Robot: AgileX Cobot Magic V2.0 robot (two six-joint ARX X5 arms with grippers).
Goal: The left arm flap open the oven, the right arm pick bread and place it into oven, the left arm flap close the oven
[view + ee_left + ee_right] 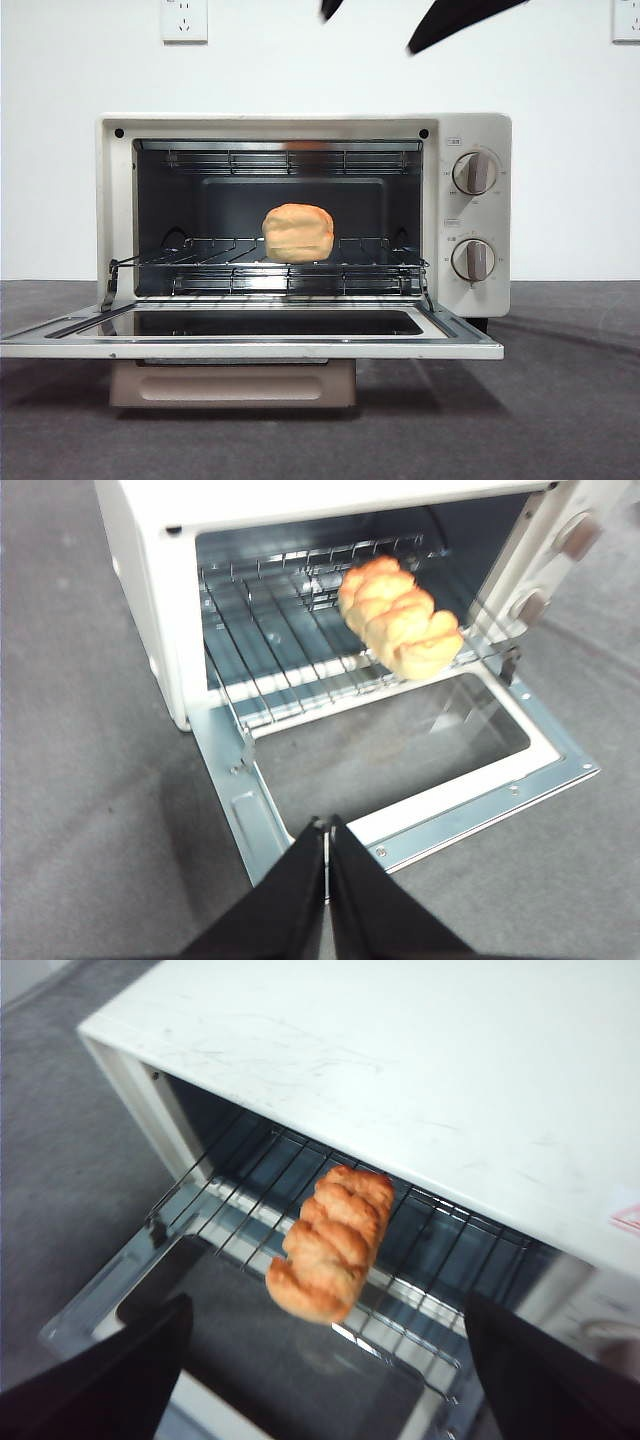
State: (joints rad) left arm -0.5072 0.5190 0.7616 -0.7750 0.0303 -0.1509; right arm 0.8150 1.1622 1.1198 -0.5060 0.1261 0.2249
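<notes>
The cream-white oven (478, 132) stands with its glass door (250, 346) flapped down flat toward the front. The golden bread (298, 232) lies on the wire rack (220, 256) inside, right of the middle. In the left wrist view the bread (400, 620) rests lengthwise on the rack, and my left gripper (326, 826) is shut on nothing, hovering over the front edge of the door (480, 810). My right gripper (327, 1300) is open and empty, held above the oven's opening, with the bread (335, 1240) below it. The oven top (400, 1060) fills the upper part of that view.
Two black arm tips (455, 20) poke in at the top edge of the front view; which arm they belong to is unclear. The beige handle (232, 385) hangs under the door. Two knobs (474, 172) sit on the right panel. Dark grey tabletop (560, 400) surrounds the oven.
</notes>
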